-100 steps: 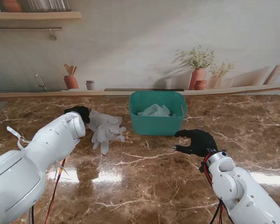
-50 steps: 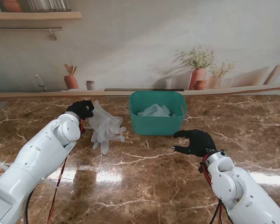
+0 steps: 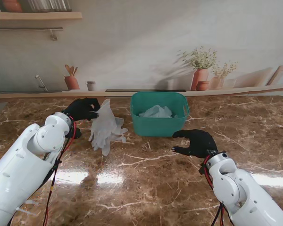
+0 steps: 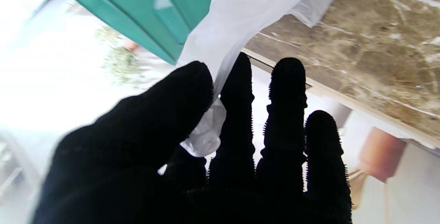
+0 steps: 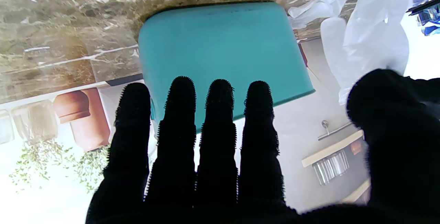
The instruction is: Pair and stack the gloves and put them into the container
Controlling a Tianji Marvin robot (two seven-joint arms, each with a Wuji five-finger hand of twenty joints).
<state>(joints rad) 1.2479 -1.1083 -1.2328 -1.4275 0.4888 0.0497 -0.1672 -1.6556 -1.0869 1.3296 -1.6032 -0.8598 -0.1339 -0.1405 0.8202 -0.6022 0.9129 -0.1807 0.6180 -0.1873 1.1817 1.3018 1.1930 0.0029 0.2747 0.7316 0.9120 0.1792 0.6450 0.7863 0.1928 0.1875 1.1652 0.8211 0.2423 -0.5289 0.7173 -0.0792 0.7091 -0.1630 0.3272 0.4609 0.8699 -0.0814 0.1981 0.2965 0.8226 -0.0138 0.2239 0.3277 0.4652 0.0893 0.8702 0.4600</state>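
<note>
Left hand: pinches the cuff of the gloves, thumb against fingers.
Gloves: hang lengthwise from that hand, fingertips down on the table.
Container: beside them, holding white gloves.
Right hand: empty, fingers spread, near the container.

Left robot hand, black-gloved, fills the near part of the view. Thumb presses a thin white glove against the neighbouring finger; the cuff end bunches between them, the rest of the sheet runs away from the hand. Two more fingers stand straight, not touching the glove. Teal container beyond the glove, a slot handle in its wall. Brown marbled table alongside. A blurred terracotta pot beyond the table edge.
</note>
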